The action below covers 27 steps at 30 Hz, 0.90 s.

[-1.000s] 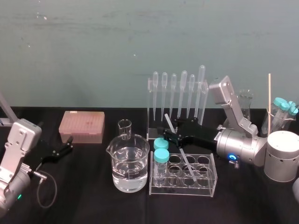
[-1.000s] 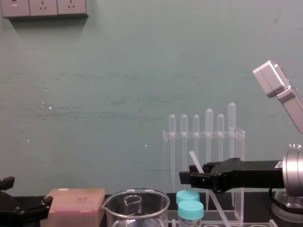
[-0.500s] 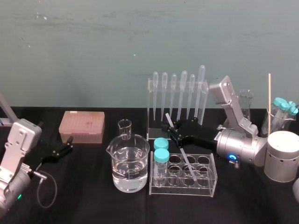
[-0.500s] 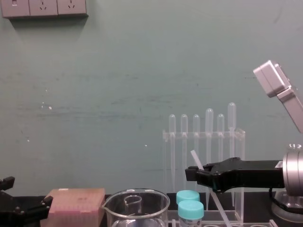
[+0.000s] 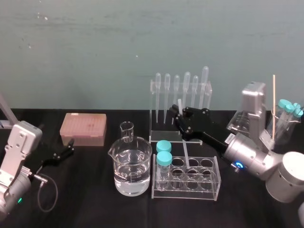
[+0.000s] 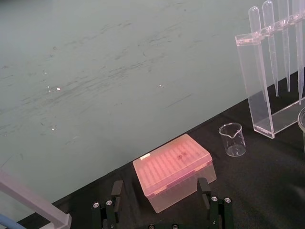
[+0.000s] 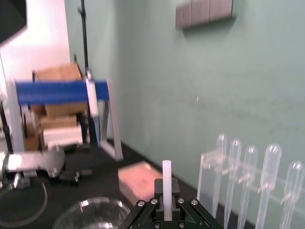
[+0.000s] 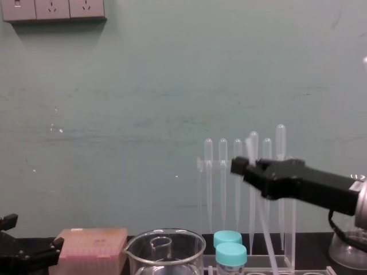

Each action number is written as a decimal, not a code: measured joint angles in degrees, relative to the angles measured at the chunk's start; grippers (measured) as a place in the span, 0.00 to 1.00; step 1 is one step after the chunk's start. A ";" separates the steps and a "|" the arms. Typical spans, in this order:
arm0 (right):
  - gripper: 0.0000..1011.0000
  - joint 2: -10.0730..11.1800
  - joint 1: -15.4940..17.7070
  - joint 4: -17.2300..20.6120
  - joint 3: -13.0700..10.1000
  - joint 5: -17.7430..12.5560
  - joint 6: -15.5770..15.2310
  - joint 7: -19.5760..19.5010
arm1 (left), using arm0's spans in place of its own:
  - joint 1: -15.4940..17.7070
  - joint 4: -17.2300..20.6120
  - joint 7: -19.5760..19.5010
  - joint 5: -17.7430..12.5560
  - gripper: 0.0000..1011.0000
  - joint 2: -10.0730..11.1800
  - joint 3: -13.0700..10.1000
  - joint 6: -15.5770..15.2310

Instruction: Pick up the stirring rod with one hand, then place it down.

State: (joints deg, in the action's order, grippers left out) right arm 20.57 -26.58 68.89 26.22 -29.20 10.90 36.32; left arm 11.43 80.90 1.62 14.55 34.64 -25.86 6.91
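One stirring rod (image 7: 166, 181), tilted, is pinched near its top by the right gripper (image 5: 180, 115), whose jaws are closed on it above the clear tube rack (image 5: 190, 192). Its lower tip is lost against the rack. The right arm angles up before six pipettes (image 5: 186, 90). There are several teal-capped tubes (image 5: 164, 159) and three beakers (image 5: 130, 166). The left gripper (image 6: 160, 191) is parked left, jaws apart, empty.

Right gripper (image 5: 180, 117) aloft, fingers pinched; left gripper (image 5: 71, 146) low, seemingly spread.

The rod (image 5: 186, 153) is translucent white, the right end effector (image 5: 179, 115) black. The worktop (image 5: 80, 190) is black, the box (image 5: 83, 128) pink, the caps (image 5: 164, 146) turquoise.
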 joint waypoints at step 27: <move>0.07 3.50 4.53 14.66 -7.69 -3.36 6.74 1.45 | 0.00 0.00 0.00 0.00 0.99 0.00 0.00 0.00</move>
State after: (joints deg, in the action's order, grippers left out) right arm 24.07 -22.05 83.55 18.53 -32.56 17.64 37.77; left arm 11.43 80.90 1.62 14.55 34.64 -25.86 6.91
